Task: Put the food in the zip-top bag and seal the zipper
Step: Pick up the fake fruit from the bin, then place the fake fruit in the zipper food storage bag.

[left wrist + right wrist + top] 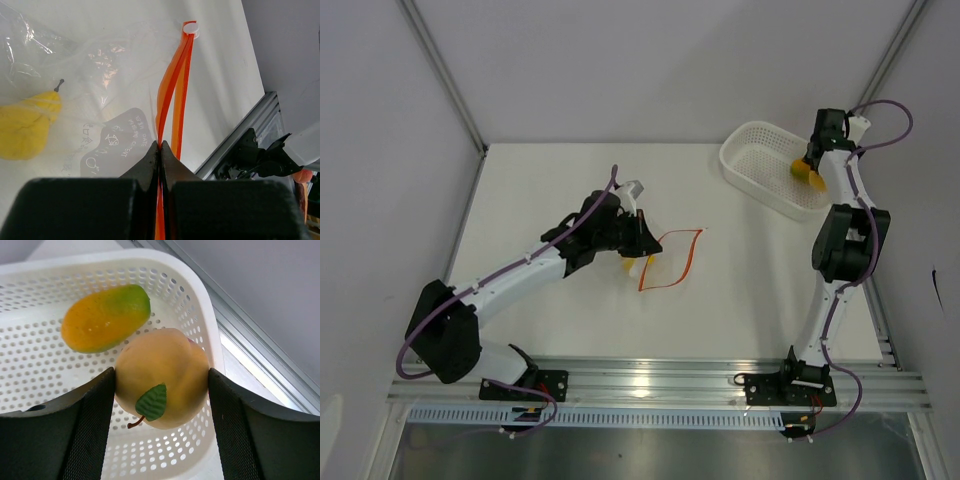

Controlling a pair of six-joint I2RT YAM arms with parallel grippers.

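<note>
Left gripper (161, 147) is clamped on the zipper (168, 95), pinching one side of the red-orange strip with the jaws fully closed. It holds the zip-top bag (670, 260) near the middle of the worktop (540, 190). Beyond the pinch the two strands bow apart, so the mouth reads as partly open. A yellow pear already lies inside the clear film.

A grey printed patch (117, 140) on the bag carries pale lettering and small symbols. It is seen reversed through the plastic and I cannot read it.

At the far right corner, the right gripper (161, 385) sits inside the white perforated basket (100, 260), its fingers (95, 410) closed on a round orange-yellow fruit (160, 360) with a green leaf. A mango (105, 317) lies beside that fruit, touching or nearly so.

Loading looks to be the step in hand, with one piece bagged and two to go. Next the held fruit needs lifting clear of the basket wall and carrying across to the mouth, which probably needs holding wider.
</note>
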